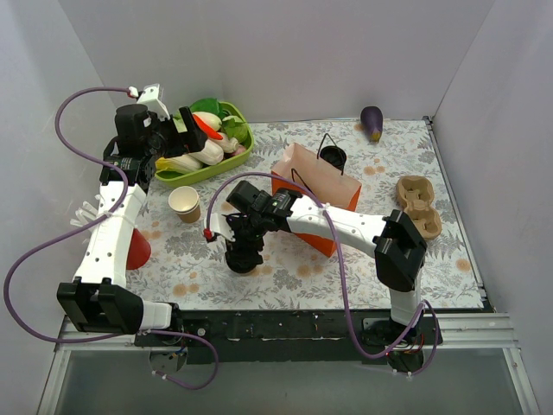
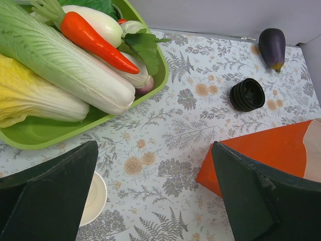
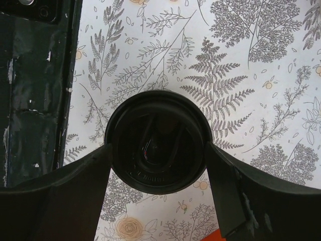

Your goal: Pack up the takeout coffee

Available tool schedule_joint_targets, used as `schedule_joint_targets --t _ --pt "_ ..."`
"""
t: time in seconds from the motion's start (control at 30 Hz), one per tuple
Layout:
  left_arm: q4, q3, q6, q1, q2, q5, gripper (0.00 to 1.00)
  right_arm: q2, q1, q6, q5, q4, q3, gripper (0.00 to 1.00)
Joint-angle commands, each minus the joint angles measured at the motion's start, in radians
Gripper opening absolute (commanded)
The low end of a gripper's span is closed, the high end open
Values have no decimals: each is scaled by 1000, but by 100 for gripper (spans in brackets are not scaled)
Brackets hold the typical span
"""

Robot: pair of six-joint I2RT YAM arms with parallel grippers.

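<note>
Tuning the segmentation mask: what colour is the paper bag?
Orange paper bag, clearest in the top external view.

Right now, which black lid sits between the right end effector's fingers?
The black lid by the table's near edge; a stack of other lids lies far off, beyond the orange bag, near the eggplant.

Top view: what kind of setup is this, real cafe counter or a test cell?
Likely a lab test cell, not a cafe: plain white walls box in a floral tablecloth, and props include a toy eggplant and a green tray of vegetables.
</note>
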Motion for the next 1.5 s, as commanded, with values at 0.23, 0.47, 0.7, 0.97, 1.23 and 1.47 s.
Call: schedule_joint_targets --t 0.23,0.47,0.7,0.97,1.23,1.47 --pt "15 -10 6 6 -33 20 98 3 6 -20 -45 -25 28 84" --pt "12 -10 6 6 -31 26 98 7 5 -57 -36 -22 37 86" --pt "13 -9 13 6 -30 34 98 0 5 -69 -14 -4 41 88" --pt "15 -6 13 6 -25 34 98 36 5 -104 10 -22 60 86" --pt "15 -4 13 6 -19 37 98 46 5 -115 6 -38 58 80" --pt "18 2 11 6 -7 52 98 61 5 -118 2 -62 60 82"
